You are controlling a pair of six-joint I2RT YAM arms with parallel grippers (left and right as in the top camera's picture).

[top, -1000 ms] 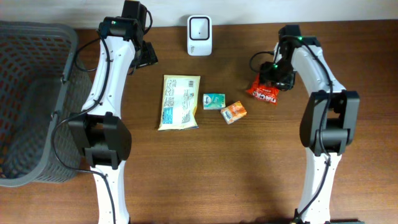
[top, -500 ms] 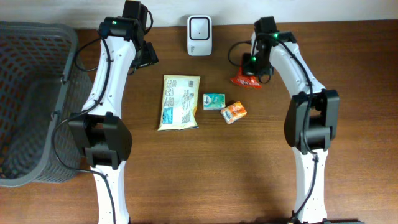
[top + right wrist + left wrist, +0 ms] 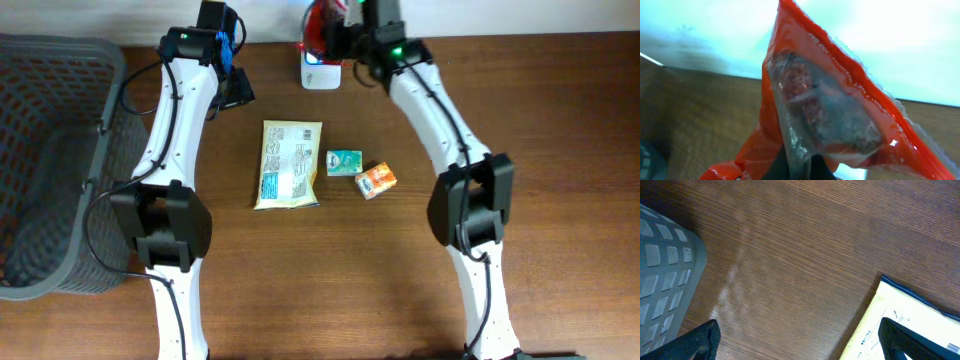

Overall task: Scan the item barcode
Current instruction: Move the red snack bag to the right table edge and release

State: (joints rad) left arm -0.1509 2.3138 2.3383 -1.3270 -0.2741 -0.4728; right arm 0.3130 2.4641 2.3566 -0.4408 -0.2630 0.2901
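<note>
While my right gripper (image 3: pixel 347 35) is clenched on the red packet (image 3: pixel 320 26), held just above the scanner (image 3: pixel 319 78), I should tilt its barcode side (hidden from me) squarely toward it.

Red packet (image 3: pixel 825 120), white scanner (image 3: pixel 320 78), brown wood-grained table (image 3: pixel 790 255)

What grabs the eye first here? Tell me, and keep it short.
The red packet, pinched in the right jaws, is held up over the white scanner at the table's far edge. A big grey basket fills the left side. Mid-table, a yellow pouch lies beside a teal box and an orange box.
</note>
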